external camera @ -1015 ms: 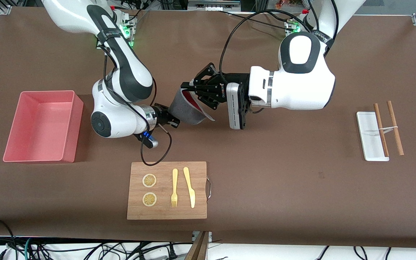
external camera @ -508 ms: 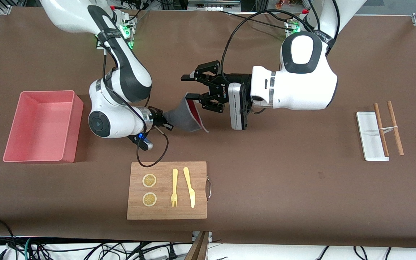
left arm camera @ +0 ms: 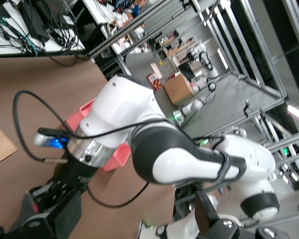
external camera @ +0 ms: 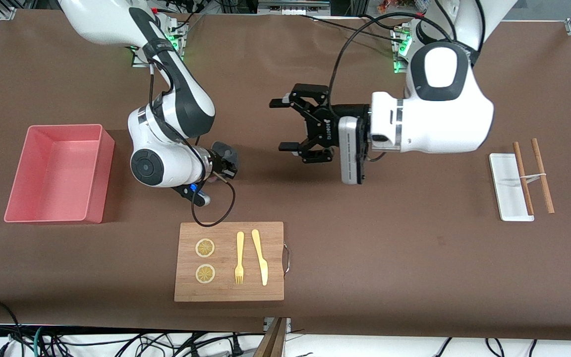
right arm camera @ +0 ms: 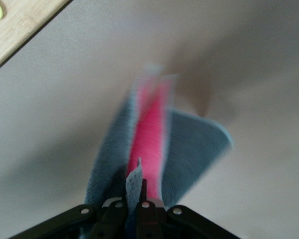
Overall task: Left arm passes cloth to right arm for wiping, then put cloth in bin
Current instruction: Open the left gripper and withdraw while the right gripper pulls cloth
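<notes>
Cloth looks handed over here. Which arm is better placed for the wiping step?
The right arm. The right gripper is shut on the cloth, which hangs from its fingers over the table. The left gripper is open, holds nothing and hangs over the table's middle.

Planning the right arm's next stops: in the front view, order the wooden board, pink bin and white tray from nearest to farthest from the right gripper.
From the right gripper, holding the cloth:
1. Wooden board, nearer the camera.
2. Bin, toward the right arm's end.
3. White tray, at the left arm's end.
</notes>
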`<state>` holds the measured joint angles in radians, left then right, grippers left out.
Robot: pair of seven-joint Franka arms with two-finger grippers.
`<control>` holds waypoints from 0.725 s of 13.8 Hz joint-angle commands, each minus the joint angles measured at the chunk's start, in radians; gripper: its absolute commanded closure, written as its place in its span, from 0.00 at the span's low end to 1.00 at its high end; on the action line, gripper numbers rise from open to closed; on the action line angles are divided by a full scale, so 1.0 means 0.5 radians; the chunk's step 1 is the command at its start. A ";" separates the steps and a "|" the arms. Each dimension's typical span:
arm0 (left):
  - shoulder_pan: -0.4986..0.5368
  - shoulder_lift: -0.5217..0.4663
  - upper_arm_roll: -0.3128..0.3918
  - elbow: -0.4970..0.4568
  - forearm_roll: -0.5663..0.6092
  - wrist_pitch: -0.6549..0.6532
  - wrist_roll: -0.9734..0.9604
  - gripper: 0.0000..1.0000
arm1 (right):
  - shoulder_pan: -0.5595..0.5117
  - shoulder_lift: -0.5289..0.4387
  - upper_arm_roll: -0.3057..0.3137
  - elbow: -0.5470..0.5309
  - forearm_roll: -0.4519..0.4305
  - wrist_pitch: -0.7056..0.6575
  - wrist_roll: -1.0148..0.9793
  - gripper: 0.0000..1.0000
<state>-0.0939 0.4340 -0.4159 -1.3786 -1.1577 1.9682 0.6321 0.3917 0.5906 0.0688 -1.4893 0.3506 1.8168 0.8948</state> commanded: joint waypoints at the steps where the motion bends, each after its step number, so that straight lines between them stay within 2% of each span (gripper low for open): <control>1: 0.242 -0.101 0.000 -0.004 0.246 -0.345 -0.028 0.00 | 0.027 0.046 0.010 0.012 -0.042 0.042 -0.004 1.00; 3: 0.383 -0.144 0.004 -0.001 0.477 -0.591 -0.028 0.00 | 0.027 0.058 0.013 0.015 -0.039 0.072 -0.034 1.00; 6: 0.528 -0.245 0.004 0.011 1.101 -0.852 -0.028 0.00 | 0.060 0.070 0.019 0.015 -0.029 0.161 -0.078 1.00; 7: 0.531 -0.297 -0.009 0.014 1.353 -0.899 -0.028 0.00 | 0.094 0.089 0.019 0.015 -0.020 0.210 -0.063 1.00; 8: 0.510 -0.367 -0.030 0.011 1.717 -0.908 -0.028 0.00 | 0.137 0.101 0.022 0.015 -0.014 0.265 -0.053 1.00; 10: 0.409 -0.377 -0.088 -0.007 2.334 -0.924 -0.016 0.00 | 0.180 0.129 0.025 0.015 0.007 0.406 -0.038 1.00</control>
<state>0.1578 0.2782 -0.4381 -1.3637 -0.2182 1.5135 0.6326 0.4590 0.6377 0.0800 -1.4897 0.3478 1.9669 0.8660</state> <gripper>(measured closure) 0.000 0.978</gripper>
